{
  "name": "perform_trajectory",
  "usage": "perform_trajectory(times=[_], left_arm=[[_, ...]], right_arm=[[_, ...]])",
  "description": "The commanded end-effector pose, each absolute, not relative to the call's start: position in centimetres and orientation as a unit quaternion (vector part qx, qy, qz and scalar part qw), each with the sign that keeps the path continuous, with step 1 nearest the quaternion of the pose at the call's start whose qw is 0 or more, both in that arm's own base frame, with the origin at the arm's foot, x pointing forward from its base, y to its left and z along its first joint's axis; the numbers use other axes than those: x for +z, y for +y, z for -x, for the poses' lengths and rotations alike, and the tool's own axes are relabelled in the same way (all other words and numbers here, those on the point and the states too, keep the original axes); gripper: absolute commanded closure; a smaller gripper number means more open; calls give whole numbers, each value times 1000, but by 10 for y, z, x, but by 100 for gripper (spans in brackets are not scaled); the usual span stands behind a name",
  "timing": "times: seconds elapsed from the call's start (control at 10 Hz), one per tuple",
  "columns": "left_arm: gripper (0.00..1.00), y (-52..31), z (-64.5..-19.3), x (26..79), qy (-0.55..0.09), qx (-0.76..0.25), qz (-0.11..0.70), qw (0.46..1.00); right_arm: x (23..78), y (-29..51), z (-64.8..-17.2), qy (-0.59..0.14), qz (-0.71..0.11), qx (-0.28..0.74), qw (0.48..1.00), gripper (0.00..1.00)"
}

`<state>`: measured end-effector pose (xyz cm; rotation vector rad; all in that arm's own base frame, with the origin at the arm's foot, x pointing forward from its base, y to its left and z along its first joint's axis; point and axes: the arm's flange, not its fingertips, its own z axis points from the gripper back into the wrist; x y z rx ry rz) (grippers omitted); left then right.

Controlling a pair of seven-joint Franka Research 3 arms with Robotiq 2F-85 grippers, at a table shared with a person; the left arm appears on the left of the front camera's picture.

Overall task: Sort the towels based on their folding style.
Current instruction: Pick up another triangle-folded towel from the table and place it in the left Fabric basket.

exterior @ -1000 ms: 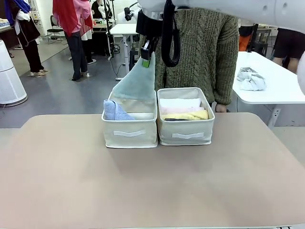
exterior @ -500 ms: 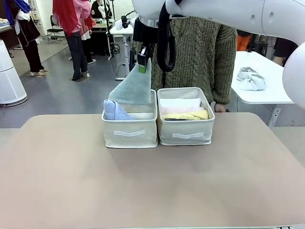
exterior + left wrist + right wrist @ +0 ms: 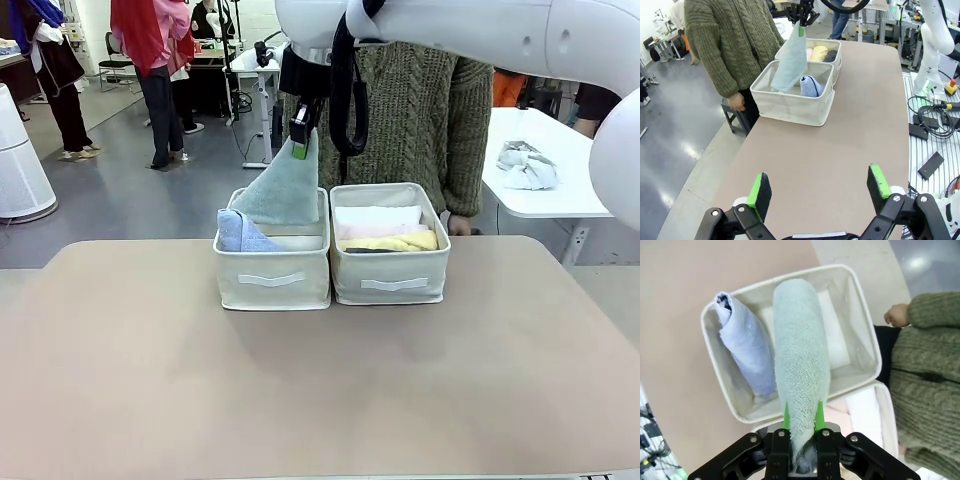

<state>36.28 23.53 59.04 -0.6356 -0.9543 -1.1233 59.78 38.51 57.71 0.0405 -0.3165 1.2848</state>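
The table (image 3: 320, 380) carries two bins side by side at its far edge, and a person (image 3: 420, 110) in a knitted jumper stands just behind them. The right bin (image 3: 390, 275) holds the rolls: white (image 3: 377, 214), pink (image 3: 380, 230) and yellow (image 3: 392, 243), with a dark one under the yellow whose shape I cannot make out from the front. The left bin (image 3: 272, 280) holds the blue cone (image 3: 240, 233).

The right gripper (image 3: 300, 135) is clamped on the narrow tip of the green cone (image 3: 283, 190), which hangs with its wide base dipping into the left bin, beside the blue cone. The left gripper (image 3: 820, 187) hangs spread wide over the near table, holding nothing.

The risks, as I judge them: the grip is only on the tip, so the cone could unroll or slide out if the arm swings. Let go from this height, it may tip over the back wall or slump across the blue cone. The base hangs near the shared wall, so a drift sideways could drop it among the rolls. The person's hand (image 3: 896, 315) is close to the bins and could be brushed.

The right wrist view looks straight down the cone and shows the free floor beside the blue cone. The left wrist view shows the cone from the side, its base below the rim.
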Motion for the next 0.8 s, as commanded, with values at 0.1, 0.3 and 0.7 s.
perform_trajectory(times=[0.1,0.3,0.7], left_arm=[[0,237,-360,590,-428,-510,282,691],[0,237,-360,590,-428,-510,282,691],[0,237,-360,590,-428,-510,282,691]], right_arm=[[559,384,-618,-166,-15,624,763,82],[545,382,-630,-170,-21,632,756,82],[517,380,-647,-140,-36,633,760,82]])
